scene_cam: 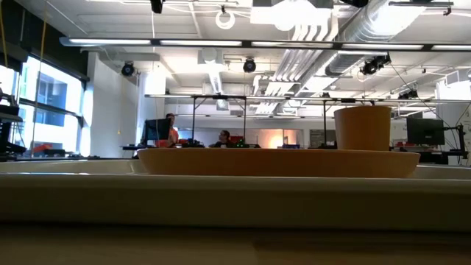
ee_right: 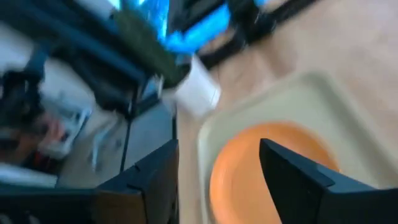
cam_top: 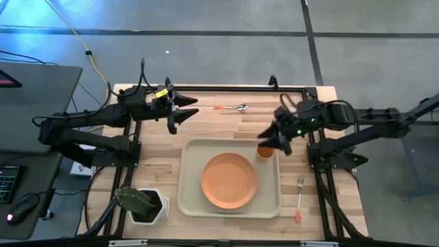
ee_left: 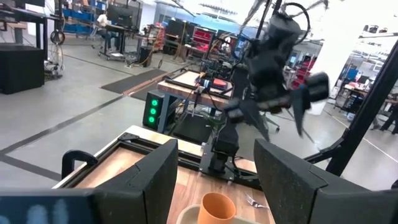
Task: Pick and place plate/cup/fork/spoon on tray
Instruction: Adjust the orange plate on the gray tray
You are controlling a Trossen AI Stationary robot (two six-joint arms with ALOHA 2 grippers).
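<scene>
The plate (cam_top: 229, 180) lies in the middle of the tray (cam_top: 192, 199), and the cup (cam_top: 265, 152) stands in its far right corner. The right pincer (cam_top: 271, 139) hovers well above the cup with half-open fingers. The left pincer (cam_top: 180, 110), also half open, waits beyond the tray's far left corner. The spoon (cam_top: 230, 107) lies on the tabletop (cam_top: 206, 123) beyond the tray, the fork (cam_top: 300, 197) right of it.

I see grey concrete floor (cam_top: 226, 51) around my wooden table (cam_top: 226, 120), a dark desk (cam_top: 34, 89) at left, bright ceiling strip lights (scene_cam: 243, 44), ducts (scene_cam: 353, 29), and windows (scene_cam: 48, 103) beyond.
</scene>
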